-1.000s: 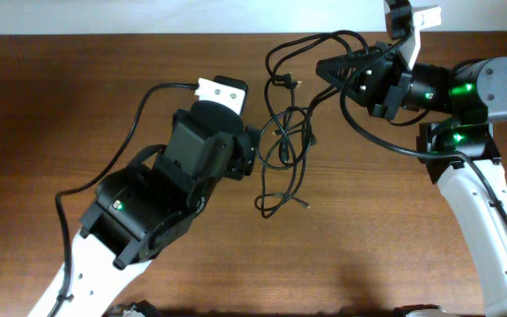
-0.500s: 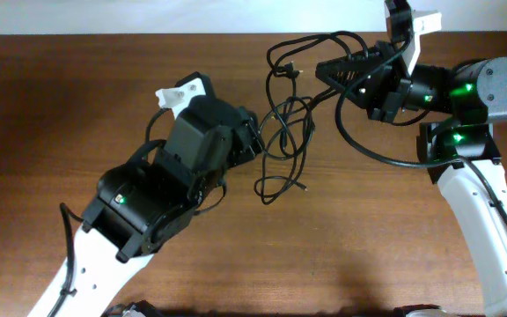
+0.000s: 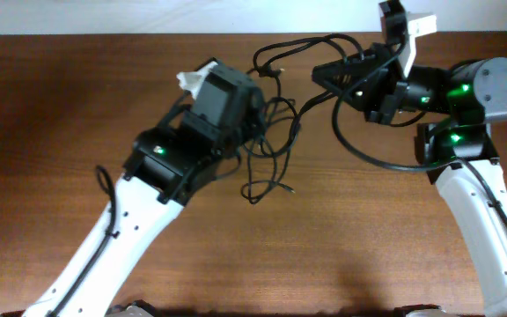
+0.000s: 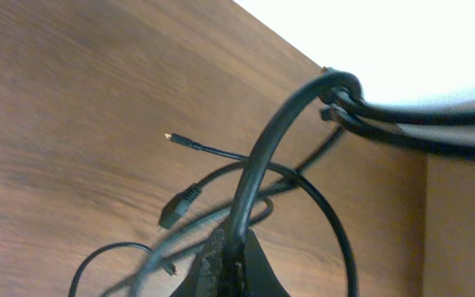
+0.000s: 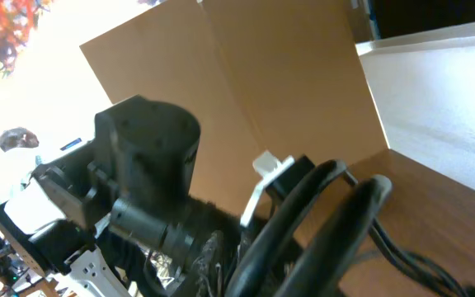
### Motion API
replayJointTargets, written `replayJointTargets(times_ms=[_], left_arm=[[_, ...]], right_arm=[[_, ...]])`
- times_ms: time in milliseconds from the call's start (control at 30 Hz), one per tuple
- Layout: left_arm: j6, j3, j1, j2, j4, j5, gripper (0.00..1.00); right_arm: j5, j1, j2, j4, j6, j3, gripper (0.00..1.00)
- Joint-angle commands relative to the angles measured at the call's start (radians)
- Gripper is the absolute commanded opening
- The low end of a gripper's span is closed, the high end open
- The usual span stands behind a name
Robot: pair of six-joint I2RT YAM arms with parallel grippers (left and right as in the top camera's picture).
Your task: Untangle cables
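Hanging between the two arms, the cables (image 3: pixel 275 132) form a loose tangle of thin black cords over the tabletop (image 3: pixel 60 106), near its far edge. The left jaws are closed on one cord. In the left wrist view it rises from between them and arcs up to the right, where it meets a tight bunch of other strands. Beside that cord a round loop curls. To its left, over the wood, show a stubby plug (image 4: pixel 178 209) and a thin pin (image 4: pixel 190 145) with a pale tip. The right jaws are clamped on the upper strands, which look thick and blurred in the right wrist view. From there the strands run left in the overhead view, towards the left arm (image 3: pixel 174 158). Slack loops droop below the bunch, the lowest ending in a small plug; I cannot tell whether it rests on the wood.
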Motion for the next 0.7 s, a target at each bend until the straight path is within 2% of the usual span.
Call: replayJointTargets(times_ms=[0,67,167,267,333,433,567,600,633,667], left_arm=[[0.122,0.0,0.085,-0.115,-0.002,-0.006,0.0],[0.161,0.0,0.145,-0.207,-0.001,-0.006,0.0],[0.204,0.0,0.23,-0.333,-0.001,-0.006,0.0],[0.264,0.0,0.304,-0.445,-0.002,-0.006,0.0],[0.29,0.0,0.349,-0.504,-0.002,-0.007,0.0],[0.29,0.0,0.404,-0.543,-0.003,-0.007,0.0],[0.29,0.0,0.461,-0.548,-0.006,-0.007,0.0],[0.29,0.0,0.468,-0.548,-0.006,-0.007,0.0],[0.29,0.0,0.475,-0.547,-0.006,-0.007,0.01],[0.29,0.0,0.478,-0.545,-0.006,-0.007,0.01]], right_arm=[[-0.017,-0.067,-0.002,-0.033,-0.05,0.014,0.04],[-0.024,-0.097,0.012,-0.179,-0.15,0.014,0.04],[0.008,-0.107,0.035,-0.507,-0.417,0.014,0.04],[0.235,-0.107,0.043,-0.842,-0.677,0.014,0.04],[0.394,-0.107,0.043,-0.958,-0.765,0.014,0.04],[0.67,-0.12,0.043,-1.007,-0.771,0.014,0.04],[1.061,-0.169,0.043,-1.077,-0.663,0.014,0.04],[1.106,-0.182,0.043,-1.091,-0.659,0.014,0.06],[1.113,-0.195,0.043,-1.099,-0.659,0.014,0.27],[1.115,-0.201,0.043,-1.1,-0.66,0.014,0.36]])
